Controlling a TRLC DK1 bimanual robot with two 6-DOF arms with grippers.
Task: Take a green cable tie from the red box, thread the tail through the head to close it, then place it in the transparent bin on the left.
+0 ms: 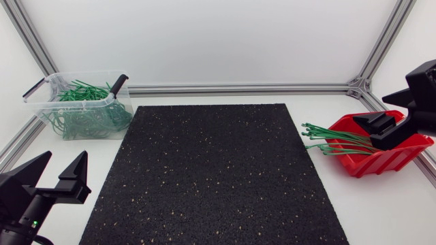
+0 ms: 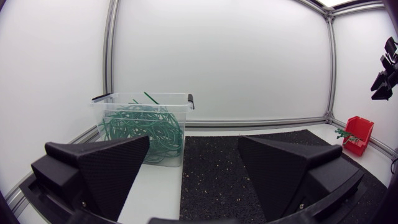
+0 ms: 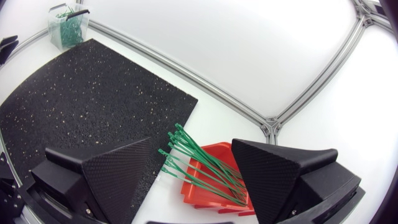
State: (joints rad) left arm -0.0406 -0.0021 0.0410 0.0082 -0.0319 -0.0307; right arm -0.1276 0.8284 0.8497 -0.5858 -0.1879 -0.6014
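Green cable ties [image 1: 337,139] are lying in a loose bundle in the red box [image 1: 381,163] at the right of the table, their ends sticking out over the box's left rim towards the black mat [image 1: 218,177]. Their long axis is running roughly left to right across the scene, slightly fanned. The right gripper [image 1: 381,128] is hovering directly above the box with its fingers spread wide and nothing between the pads. In its wrist view the bundle is lying below and just ahead of the gap, crossing it at a slant rather than square to the fingers. Judging from that, the coming move is calling for a descent, probably with some turn of the wrist, so that the fingers are closing across a single tie and not along it.

The left gripper [image 1: 65,163] is sitting at the near left, well apart from the box, its fingers likewise spread and holding nothing; the right arm is plainly the nearer one. The transparent bin [image 1: 48,102], already holding many green ties, is standing at the far left. The speckled mat is covering the middle of the white table [image 1: 381,211], between box and bin. The frame rail [image 1: 368,95] is running close behind the box, so room there is looking tight on the far right side.
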